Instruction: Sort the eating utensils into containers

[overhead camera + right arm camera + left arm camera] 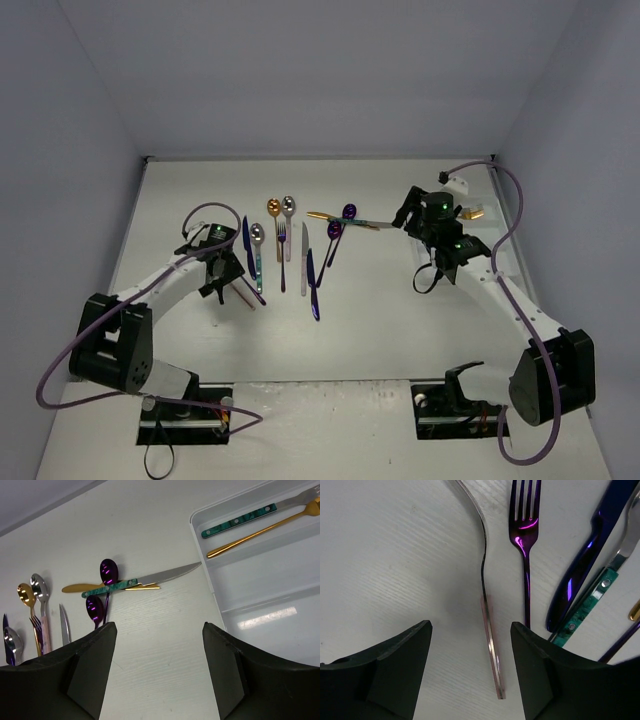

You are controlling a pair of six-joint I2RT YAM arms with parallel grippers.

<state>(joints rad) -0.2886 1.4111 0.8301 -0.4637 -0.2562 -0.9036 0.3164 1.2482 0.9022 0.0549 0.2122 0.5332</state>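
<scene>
My left gripper [470, 630] is open low over the table, its fingers either side of a pink-handled utensil [490, 645] that lies on edge, with a gap on both sides. A purple fork [525, 540], a dark blue knife [580, 565] and a teal-handled utensil [590, 600] lie just beyond it. My right gripper [159, 626] is open and empty over bare table left of the white tray [207, 570]. The tray's far compartment holds a teal-handled fork [240, 520] and a gold fork [260, 532]. From above, the left gripper [220, 280] is left of the utensil row.
A teal-handled knife [135, 582] lies across a gold utensil [80, 587] and one purple spoon [108, 571]. Gold [25, 592] and silver [39, 585] spoons lie farther left. Grey walls close the table on three sides. The right arm [500, 295] hides much of the tray from above.
</scene>
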